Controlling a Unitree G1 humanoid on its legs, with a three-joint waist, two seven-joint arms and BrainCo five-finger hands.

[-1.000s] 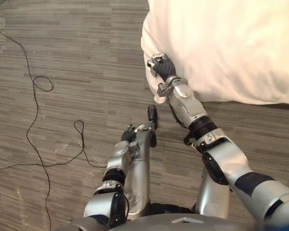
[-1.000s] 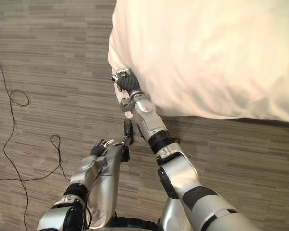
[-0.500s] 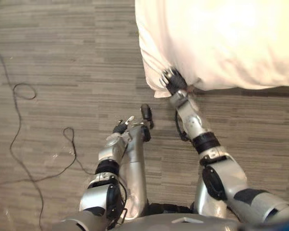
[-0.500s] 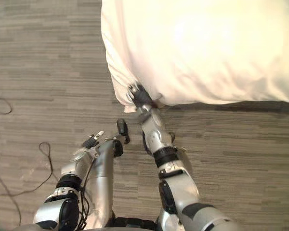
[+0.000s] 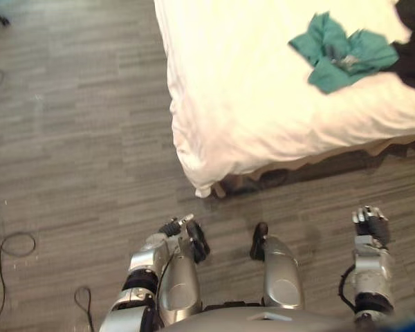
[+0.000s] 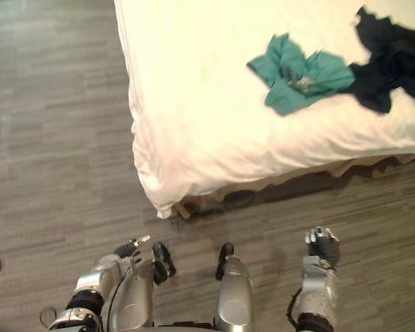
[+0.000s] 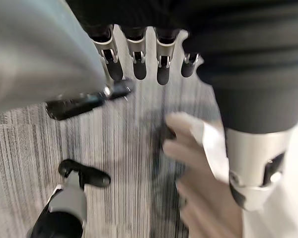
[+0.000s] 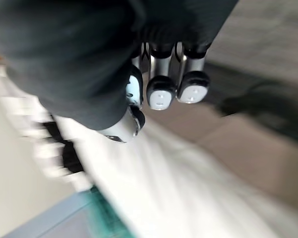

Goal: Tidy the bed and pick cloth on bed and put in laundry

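A crumpled teal cloth (image 5: 342,59) lies on the white bed cover (image 5: 249,90), toward the far right. A black cloth (image 6: 394,66) lies just right of it, touching its edge. My right hand (image 5: 370,223) hangs low over the floor in front of the bed, apart from the cover. Its fingers (image 8: 161,94) are curled with nothing in them. My left hand (image 5: 174,225) hangs at my lower left above the floor, its fingers (image 7: 136,59) straight and empty. Both hands are well short of the cloths.
The bed's near corner (image 5: 204,183) droops toward the grey wood-look floor (image 5: 76,138). A dark gap and a strip of bed frame (image 5: 394,145) show under the cover's front edge. Open floor stretches to the left of the bed.
My right hand has let go of the cover's corner and moved to my side. The camera has shifted, bringing the bed top with the teal and black cloths into view.
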